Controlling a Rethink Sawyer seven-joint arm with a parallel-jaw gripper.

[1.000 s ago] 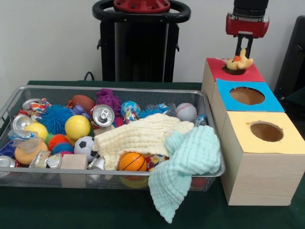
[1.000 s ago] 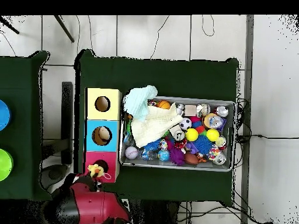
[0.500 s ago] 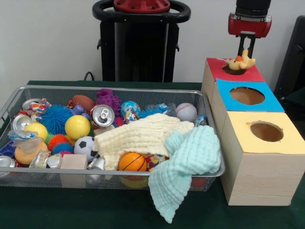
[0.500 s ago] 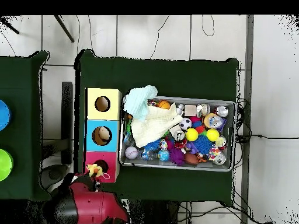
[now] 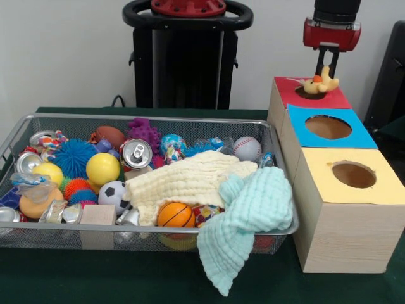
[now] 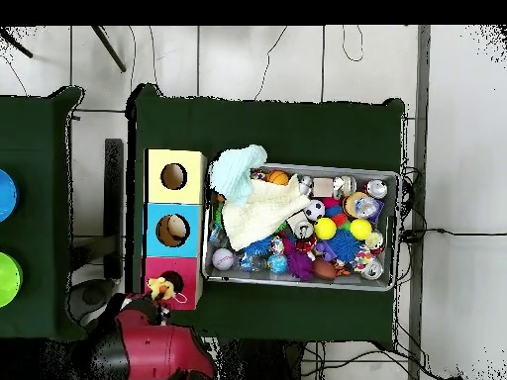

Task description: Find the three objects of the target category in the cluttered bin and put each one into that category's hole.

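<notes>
Red gripper [image 5: 326, 63] pinches yellow duck [image 5: 319, 83] above red hole [image 5: 309, 93].

Duck [image 5: 319, 82]: yellow plush toy, orange beak, tilted, over the red box's hole [image 5: 310, 93], at its far rim; touching or hanging, can't tell. Red box [image 5: 329, 98] is the far end of the row; blue [image 5: 364, 136] middle, yellow [image 5: 392, 190] near. Bin [image 5: 152, 237]: wire tray, full of balls, cans, two cloths, beside the boxes.
</notes>
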